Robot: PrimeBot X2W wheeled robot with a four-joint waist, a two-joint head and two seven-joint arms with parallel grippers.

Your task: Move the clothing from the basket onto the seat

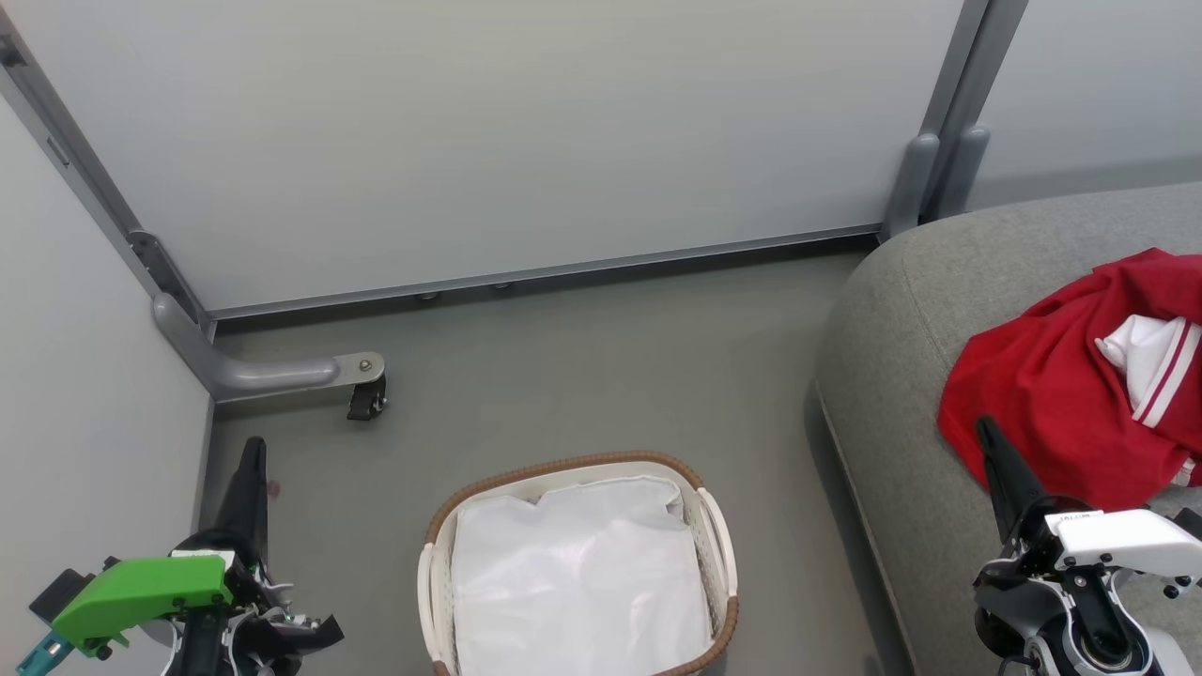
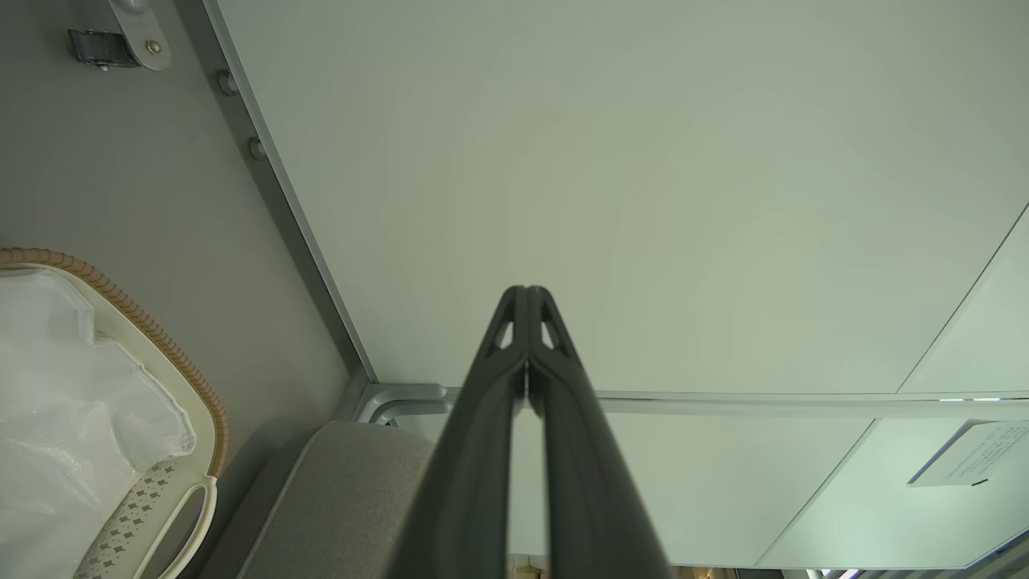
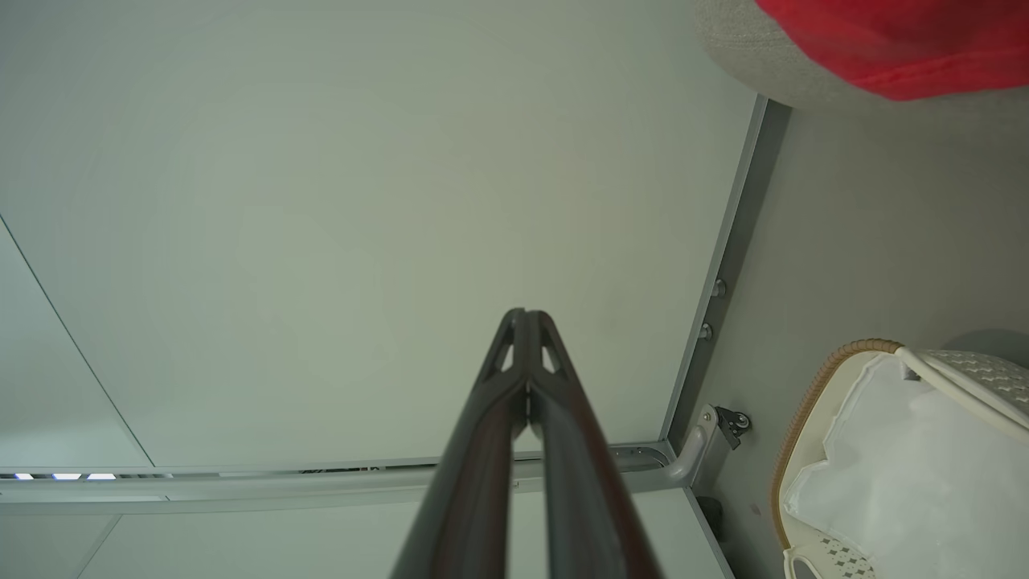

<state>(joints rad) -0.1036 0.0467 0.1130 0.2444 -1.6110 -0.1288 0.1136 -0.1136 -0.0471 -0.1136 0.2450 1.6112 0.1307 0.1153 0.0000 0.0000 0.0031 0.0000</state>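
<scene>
The white basket [image 1: 718,540] with its brown woven rim stands on the floor at the bottom centre, holding just its white liner [image 1: 577,573]. A red garment with white striped trim [image 1: 1071,385] lies crumpled on the grey seat [image 1: 892,376] at the right. My left gripper [image 1: 252,451] is shut at the lower left, left of the basket, with nothing in it. My right gripper [image 1: 984,427] is shut over the seat, its tip at the garment's near edge. In the wrist views the left gripper [image 2: 526,291] and right gripper [image 3: 524,314] show their tips pressed together, pointing at pale panels.
Pale partition panels [image 1: 488,131] close off the back and left. A grey metal foot with a small caster [image 1: 364,399] juts onto the floor at the back left. Grey floor [image 1: 601,366] lies between the basket, the panels and the seat.
</scene>
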